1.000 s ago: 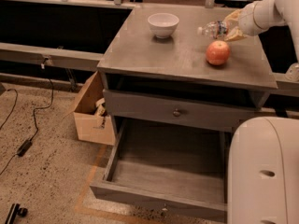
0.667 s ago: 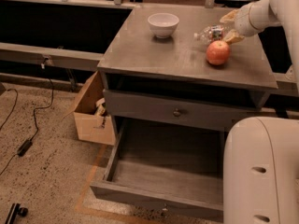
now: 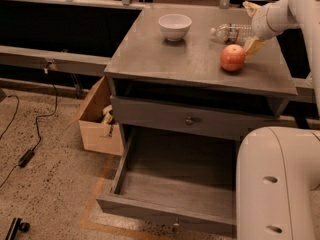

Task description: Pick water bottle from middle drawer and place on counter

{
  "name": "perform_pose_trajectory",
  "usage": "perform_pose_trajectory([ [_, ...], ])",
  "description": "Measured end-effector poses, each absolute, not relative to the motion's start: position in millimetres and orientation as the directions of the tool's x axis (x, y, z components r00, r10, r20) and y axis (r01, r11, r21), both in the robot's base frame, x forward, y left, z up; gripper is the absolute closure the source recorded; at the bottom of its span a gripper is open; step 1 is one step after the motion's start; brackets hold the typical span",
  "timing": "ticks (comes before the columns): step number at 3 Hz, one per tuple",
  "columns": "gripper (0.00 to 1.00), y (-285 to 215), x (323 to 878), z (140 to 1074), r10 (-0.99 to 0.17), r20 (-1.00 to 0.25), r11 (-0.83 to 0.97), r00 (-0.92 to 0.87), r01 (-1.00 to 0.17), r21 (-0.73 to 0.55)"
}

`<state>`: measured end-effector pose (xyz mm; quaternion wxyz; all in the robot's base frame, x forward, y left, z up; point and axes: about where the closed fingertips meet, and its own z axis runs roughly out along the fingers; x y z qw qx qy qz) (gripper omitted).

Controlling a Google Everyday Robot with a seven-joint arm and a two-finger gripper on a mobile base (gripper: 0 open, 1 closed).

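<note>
The water bottle (image 3: 231, 32) lies on its side on the counter (image 3: 195, 66), cap pointing left, behind a red apple (image 3: 233, 57). My gripper (image 3: 251, 27) is at the bottle's right end, just above the counter's back right. Its tan fingers (image 3: 254, 46) are spread wide, one behind and one in front of the bottle, not pressing it. The middle drawer (image 3: 172, 181) is pulled out below, and its plank floor is bare.
A white bowl (image 3: 174, 26) stands at the counter's back middle. A closed drawer front with a knob (image 3: 189, 120) sits above the open drawer. My white arm housing (image 3: 277, 184) covers the drawer's right side. A cardboard box (image 3: 97, 120) and cables (image 3: 30, 149) are on the floor left.
The fingers have spread apart from the bottle. The bottle now rests on the counter behind the apple, almost where it was held.
</note>
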<state>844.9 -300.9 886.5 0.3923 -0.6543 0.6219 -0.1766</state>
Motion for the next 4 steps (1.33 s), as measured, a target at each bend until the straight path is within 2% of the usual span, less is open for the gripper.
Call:
perform_pose_trajectory([
  [1,0.0,-329,847,913,-0.962,-0.252,0.134,0.109,-0.614,-0.778],
  [2,0.0,-382,837,969,-0.976,-0.216,0.172,0.036,-0.486,-0.857],
  [3,0.0,-458,817,1021,-0.979,-0.172,0.2,-0.113,-0.338,-0.92],
  [4,0.0,-457,820,1019,-0.978,-0.175,0.205,-0.117,-0.332,-0.921],
])
